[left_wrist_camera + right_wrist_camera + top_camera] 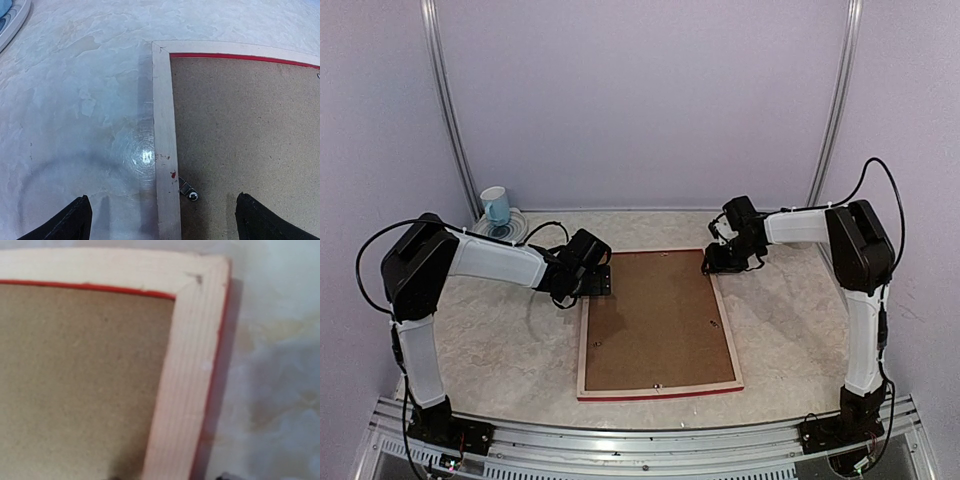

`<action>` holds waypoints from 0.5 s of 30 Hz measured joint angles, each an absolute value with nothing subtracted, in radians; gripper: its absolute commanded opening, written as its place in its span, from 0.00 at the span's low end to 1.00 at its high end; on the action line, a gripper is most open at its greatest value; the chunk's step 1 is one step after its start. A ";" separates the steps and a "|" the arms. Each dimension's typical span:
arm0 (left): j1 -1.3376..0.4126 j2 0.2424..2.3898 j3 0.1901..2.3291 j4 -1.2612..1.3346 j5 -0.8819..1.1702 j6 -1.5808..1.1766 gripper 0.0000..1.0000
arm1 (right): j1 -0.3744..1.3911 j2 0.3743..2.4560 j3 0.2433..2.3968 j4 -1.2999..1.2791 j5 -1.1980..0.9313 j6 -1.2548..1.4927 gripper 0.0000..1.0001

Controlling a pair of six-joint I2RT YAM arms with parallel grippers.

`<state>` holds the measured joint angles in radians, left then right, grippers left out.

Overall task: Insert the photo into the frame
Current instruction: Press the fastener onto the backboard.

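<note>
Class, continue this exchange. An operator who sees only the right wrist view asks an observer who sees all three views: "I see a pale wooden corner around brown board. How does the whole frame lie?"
Observer: The frame lies flat, back up, with the brown backing board filling it.
Operator: Where is the left claw?
Observer: The left claw is open, above the frame's left rail near its far corner.
Operator: Anything else on the table?
Observer: A blue mug stands at the far left corner of the table.
</note>
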<state>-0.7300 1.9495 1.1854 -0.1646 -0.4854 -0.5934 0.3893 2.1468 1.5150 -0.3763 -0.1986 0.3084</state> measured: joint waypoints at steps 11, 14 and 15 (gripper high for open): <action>-0.730 1.950 1.185 -0.165 -0.479 -0.593 0.99 | 0.382 2.130 1.512 -0.376 -0.194 0.308 0.47; -0.730 1.950 1.185 -0.165 -0.479 -0.593 0.99 | 0.382 2.130 1.512 -0.376 -0.189 0.308 0.46; -0.730 1.950 1.185 -0.165 -0.479 -0.593 0.99 | 0.382 2.130 1.512 -0.376 -0.189 0.307 0.46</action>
